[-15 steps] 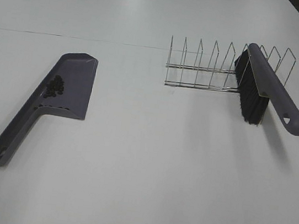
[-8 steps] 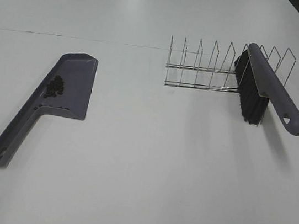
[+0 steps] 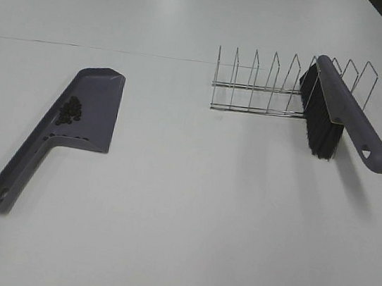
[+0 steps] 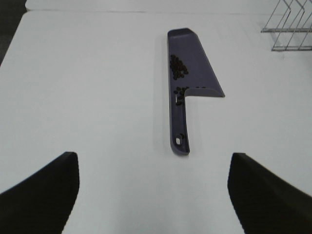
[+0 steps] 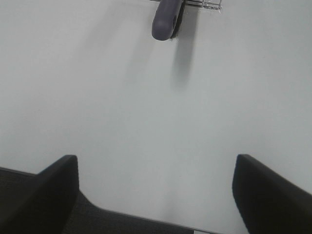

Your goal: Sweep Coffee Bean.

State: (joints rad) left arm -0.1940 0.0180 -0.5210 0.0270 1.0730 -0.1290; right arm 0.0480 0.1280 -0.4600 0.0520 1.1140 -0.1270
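Note:
The coffee beans (image 3: pixel 71 110) lie in a small dark cluster inside a purple dustpan (image 3: pixel 98 94) flat on the white table, left of centre. In the left wrist view the beans (image 4: pixel 178 67) and the dustpan (image 4: pixel 192 58) lie well ahead of my left gripper (image 4: pixel 153 195), which is open with nothing between its fingers. A purple brush (image 3: pixel 345 111) with black bristles leans in a wire rack (image 3: pixel 255 88) at the right. My right gripper (image 5: pixel 156 195) is open and empty, with the brush handle's end (image 5: pixel 165 19) far ahead of it. Neither gripper shows in the exterior high view.
The wire rack (image 4: pixel 290 29) stands behind and to the right of the dustpan. A thin seam (image 3: pixel 90 48) runs across the white table (image 3: pixel 189 207). The table's near edge (image 5: pixel 146 219) shows in the right wrist view, close to the gripper.

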